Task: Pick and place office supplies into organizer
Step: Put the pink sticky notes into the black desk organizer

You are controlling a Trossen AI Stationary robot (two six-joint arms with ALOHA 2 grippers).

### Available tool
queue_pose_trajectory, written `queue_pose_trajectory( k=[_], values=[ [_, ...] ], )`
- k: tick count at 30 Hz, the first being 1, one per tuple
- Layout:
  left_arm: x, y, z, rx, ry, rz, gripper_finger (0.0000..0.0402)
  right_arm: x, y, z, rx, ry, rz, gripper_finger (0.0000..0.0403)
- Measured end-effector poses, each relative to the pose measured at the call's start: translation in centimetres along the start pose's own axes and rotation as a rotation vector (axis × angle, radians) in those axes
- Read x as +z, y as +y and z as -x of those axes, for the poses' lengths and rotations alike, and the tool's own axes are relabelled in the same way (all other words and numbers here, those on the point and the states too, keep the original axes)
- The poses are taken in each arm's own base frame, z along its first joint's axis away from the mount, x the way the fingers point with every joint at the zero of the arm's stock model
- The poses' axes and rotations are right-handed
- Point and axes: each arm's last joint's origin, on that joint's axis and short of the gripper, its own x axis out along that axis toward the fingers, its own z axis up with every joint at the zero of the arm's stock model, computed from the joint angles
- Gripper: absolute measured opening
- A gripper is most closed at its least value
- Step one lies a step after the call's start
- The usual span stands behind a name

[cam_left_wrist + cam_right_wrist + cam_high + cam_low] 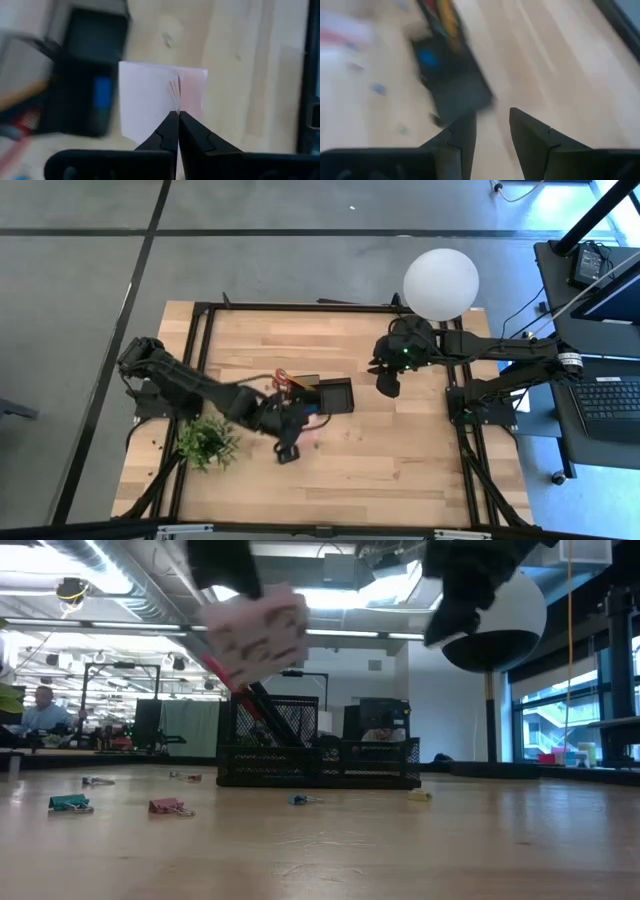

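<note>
My left gripper (178, 114) is shut on the pink sticky-note pad (150, 95), which shows high above the table (255, 635) just near of the organizer. The organizer (325, 395), a black mesh tray, stands mid-table. It holds a blue eraser (101, 92), yellow pencils (285, 380) and red-handled scissors (220, 675) that lean in its tall compartment. My right gripper (492, 120) is open and touches nothing. It hovers to the right of the organizer (385, 385). My left gripper pinches the pad at the middle of one edge (175, 97) between its two fingertips, where several sheets fan apart a little. The fingers slant downward at it from the table's left. The pad is lifted clear of the table and sits tilted (262, 638).
Small binder clips lie on the wood: a teal one (68, 803), a pink one (168, 807), a blue one (300, 800) and a yellow one (420, 796). A green potted plant (207, 442) stands near left. The white lamp globe (440, 283) stands far right.
</note>
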Motion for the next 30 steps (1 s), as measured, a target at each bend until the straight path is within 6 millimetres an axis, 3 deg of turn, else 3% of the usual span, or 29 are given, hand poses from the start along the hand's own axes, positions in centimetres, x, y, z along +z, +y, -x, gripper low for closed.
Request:
queue_pose_trajectory(
  k=[4, 9, 14, 21, 30],
  values=[
    [2.1, 1.5, 0.7, 0.037, -0.042, -0.036, 0.0002, -1.2, -0.6, 0.1, -0.147, 0.106, 0.013, 0.0122],
    [4.6, 3.5, 1.1, 0.084, -0.053, -0.059, 0.0002, -1.5, -0.7, 0.2, -0.158, 0.143, 0.045, 0.0122],
    [6.8, 5.1, -0.5, 0.164, 0.011, -0.105, 0.0002, -1.4, -0.8, 0.2, -0.181, 0.139, 0.097, 0.0122],
    [10.3, 5.8, -3.4, 0.207, 0.023, -0.205, 0.0002, -1.8, -2.3, 0.3, -0.284, 0.186, 0.022, 0.0122],
    [11.7, 6.6, -6.7, 0.284, 0.15, -0.182, 0.0002, -1.7, -3.2, 0.3, -0.308, 0.181, -0.029, 0.0122]
  ],
)
